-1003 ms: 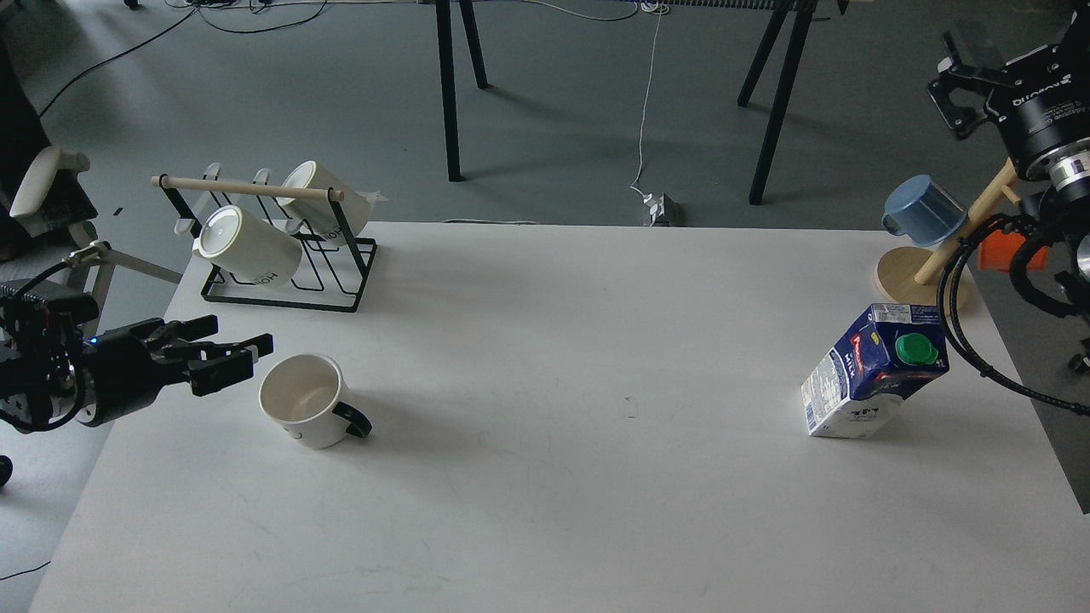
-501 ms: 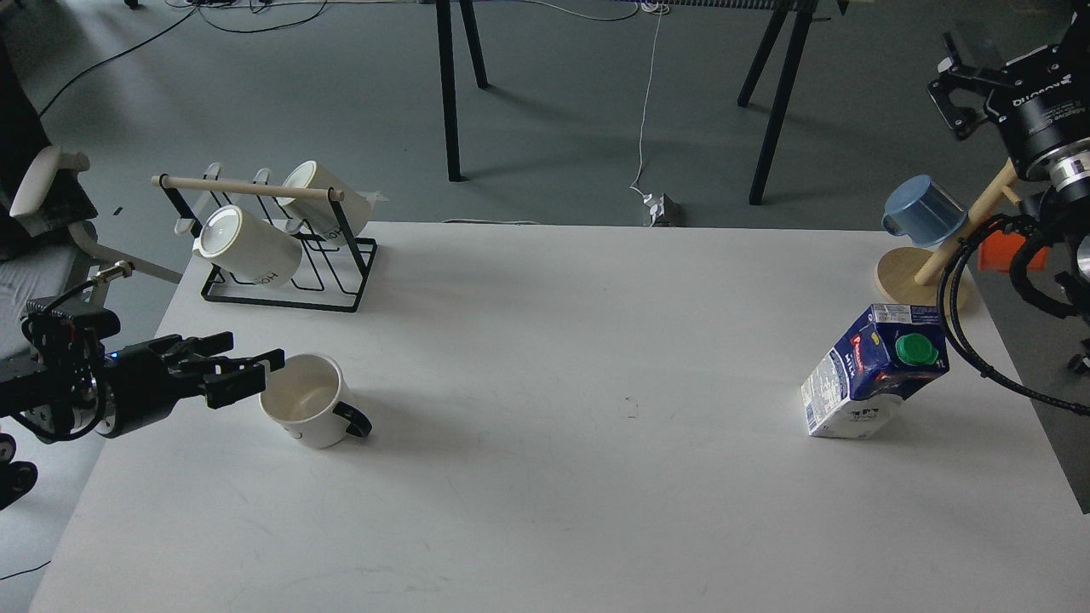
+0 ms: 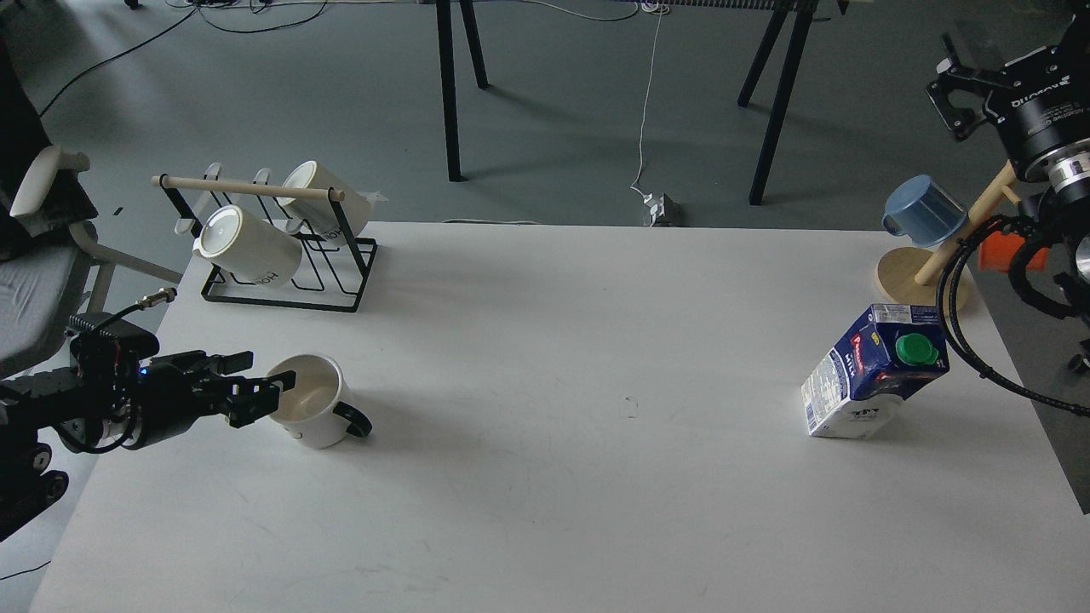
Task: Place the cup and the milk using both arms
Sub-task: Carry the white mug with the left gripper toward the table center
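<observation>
Now | left gripper (image 3: 271, 395): fingers parted, at cup (image 3: 310, 412) rim | cup: upright, near-left on table (image 3: 545, 477) | milk (image 3: 875, 371): upright, right side | right gripper (image 3: 952, 92): raised clear, opening unreadable

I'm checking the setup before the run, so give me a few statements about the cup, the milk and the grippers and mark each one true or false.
1. The cup stands upright on the table. True.
2. The left gripper is at the cup's rim. True.
3. The milk lies flat on its side. False: it stands on its base, green cap up.
4. The right gripper is closed around the milk. False: it is raised well above and behind the carton.
5. The blue mug hangs on a wooden stand. True.
</observation>
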`<state>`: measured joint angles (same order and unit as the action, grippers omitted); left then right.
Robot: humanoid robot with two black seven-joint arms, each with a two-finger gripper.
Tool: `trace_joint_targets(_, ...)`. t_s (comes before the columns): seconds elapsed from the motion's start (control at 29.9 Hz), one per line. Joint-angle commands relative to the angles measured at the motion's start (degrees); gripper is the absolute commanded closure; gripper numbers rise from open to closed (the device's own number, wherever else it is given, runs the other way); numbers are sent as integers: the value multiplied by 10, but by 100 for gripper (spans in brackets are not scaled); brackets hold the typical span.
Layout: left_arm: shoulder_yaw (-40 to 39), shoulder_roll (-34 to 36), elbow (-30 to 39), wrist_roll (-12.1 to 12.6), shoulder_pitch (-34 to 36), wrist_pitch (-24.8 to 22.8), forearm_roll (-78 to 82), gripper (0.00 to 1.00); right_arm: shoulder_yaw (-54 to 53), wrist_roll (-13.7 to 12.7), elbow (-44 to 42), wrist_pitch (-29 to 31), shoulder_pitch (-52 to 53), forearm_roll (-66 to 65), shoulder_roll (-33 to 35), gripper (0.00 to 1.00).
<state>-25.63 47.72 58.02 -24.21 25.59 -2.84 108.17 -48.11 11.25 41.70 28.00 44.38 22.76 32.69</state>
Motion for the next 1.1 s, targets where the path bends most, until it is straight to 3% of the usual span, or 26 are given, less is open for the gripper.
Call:
trace_joint_targets(0.0,1,-2,0,0,0,0,13,75,0,0,-1,0,0,0,0,0)
trace_joint_targets(0.2,0,-8,-1,1,1,0,17,76,0,0,-1,0,-4,0,0,0)
trace_joint_targets(0.33,0,-11,0,3,0,0,40,96,0,0,-2,0,-4,0,1,0)
trace_joint_targets(0.53,-4,-20,1,2,10,6,57,98,-1,2,-2,0,-5,0,1,0)
trace_joint_targets(0.77,-2,-18,38,-3,68,-2,56,98,-1,2,-2,0,-5,0,2,0)
trace_joint_targets(0.97,-1,-58,94,7,123,-95,60,98,-1,3,0,0,-5,0,14,0)
trace_joint_targets(1.07,0,-113,97,22,133,-108,80,98,-1,3,0,0,-5,0,24,0)
